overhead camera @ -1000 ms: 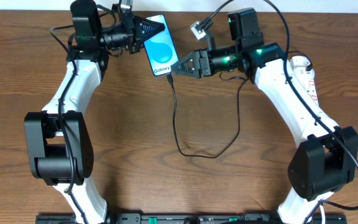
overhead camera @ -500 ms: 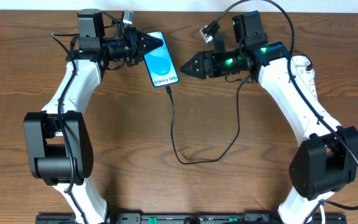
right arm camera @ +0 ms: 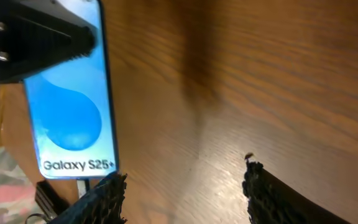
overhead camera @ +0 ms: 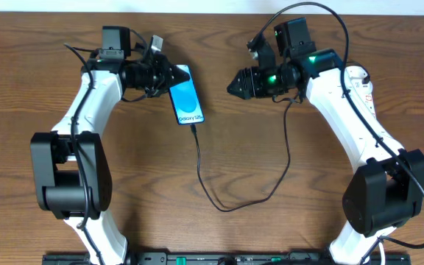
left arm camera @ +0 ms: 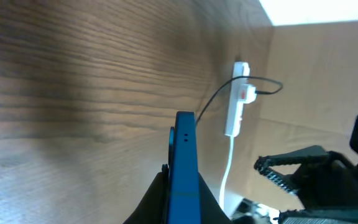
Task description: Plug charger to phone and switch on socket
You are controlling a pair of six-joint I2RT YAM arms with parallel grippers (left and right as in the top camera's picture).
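phone (overhead camera: 186,103) in left tool (overhead camera: 171,76), right tool (overhead camera: 233,85) apart, jaws spread

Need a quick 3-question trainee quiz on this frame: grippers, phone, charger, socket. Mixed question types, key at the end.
1. True or false: the right gripper is holding the charger.
2. Pick one. The left gripper is shut on: A) the phone; B) the charger; C) nothing.
3. Fill in: the socket lies on the robot's ___ side of the table.

Key
1. False. Its fingers stand open with nothing between them, and the charger's tip sits at the phone's bottom edge.
2. A. The phone is pinched at its top end.
3. Right.
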